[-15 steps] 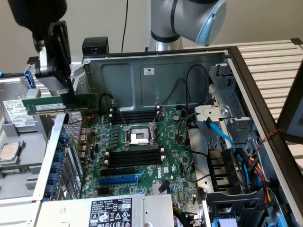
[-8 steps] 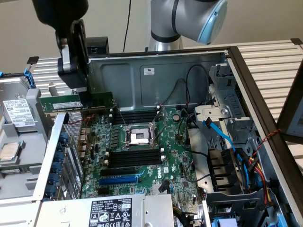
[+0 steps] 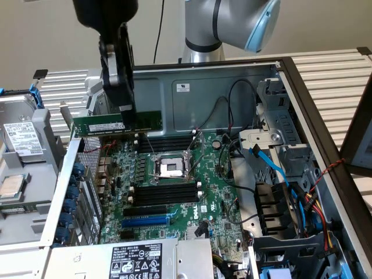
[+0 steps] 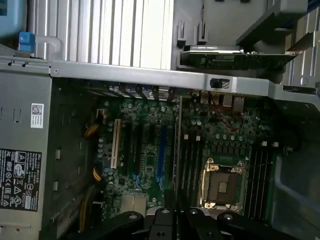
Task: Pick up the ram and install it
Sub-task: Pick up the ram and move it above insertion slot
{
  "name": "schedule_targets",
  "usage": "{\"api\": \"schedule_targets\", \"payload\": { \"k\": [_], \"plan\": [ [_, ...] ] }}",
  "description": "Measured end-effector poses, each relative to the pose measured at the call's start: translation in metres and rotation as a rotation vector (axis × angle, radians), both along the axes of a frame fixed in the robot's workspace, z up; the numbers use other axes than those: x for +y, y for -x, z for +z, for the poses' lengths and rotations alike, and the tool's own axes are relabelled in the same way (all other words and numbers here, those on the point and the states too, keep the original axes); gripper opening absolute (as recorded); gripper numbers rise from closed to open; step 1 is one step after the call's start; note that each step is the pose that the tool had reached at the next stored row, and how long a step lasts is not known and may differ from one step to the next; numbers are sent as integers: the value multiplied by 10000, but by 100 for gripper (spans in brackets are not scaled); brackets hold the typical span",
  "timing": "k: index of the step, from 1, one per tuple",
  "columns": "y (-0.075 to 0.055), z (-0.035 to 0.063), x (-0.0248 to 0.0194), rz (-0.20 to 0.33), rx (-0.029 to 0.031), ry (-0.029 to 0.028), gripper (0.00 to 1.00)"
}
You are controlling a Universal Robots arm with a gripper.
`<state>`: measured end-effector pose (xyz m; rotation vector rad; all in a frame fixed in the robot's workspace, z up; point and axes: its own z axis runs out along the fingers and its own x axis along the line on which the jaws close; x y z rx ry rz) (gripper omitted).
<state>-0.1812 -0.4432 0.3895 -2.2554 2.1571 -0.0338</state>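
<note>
ram [image 3: 96,124] | clamped in hand [image 3: 129,117] near its middle | level, in air above motherboard [image 3: 174,203] edge

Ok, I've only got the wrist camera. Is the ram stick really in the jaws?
Observer: Yes. From the exterior view, the jaws are shut on the ram, near its middle.
Operator: Is it in a slot yet?
Observer: No. It hangs in the air towards the exterior view's left, higher than the black memory slots.
Operator: Is it straight?
Observer: Nearly level, its white label strip facing the exterior camera.
</note>
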Motion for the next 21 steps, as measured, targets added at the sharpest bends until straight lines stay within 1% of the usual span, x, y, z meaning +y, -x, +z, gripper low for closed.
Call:
{"api": "schedule_targets", "payload": {
  "k": [6,9,10,11,15,16,17,21],
  "plan": [
    [-273,2,0,-1,0,-5,13],
    [-405,2,4,-1,1,-22,13],
    [-433,2,20,-1,4,-24,13],
    [-445,2,47,-1,3,-25,13],
    [-454,-3,169,-1,3,-52,13],
    [-456,-5,196,-1,3,-68,13],
    [-458,-6,207,0,4,-86,13],
    [-458,-6,207,-1,3,-87,13]
  ]
}}
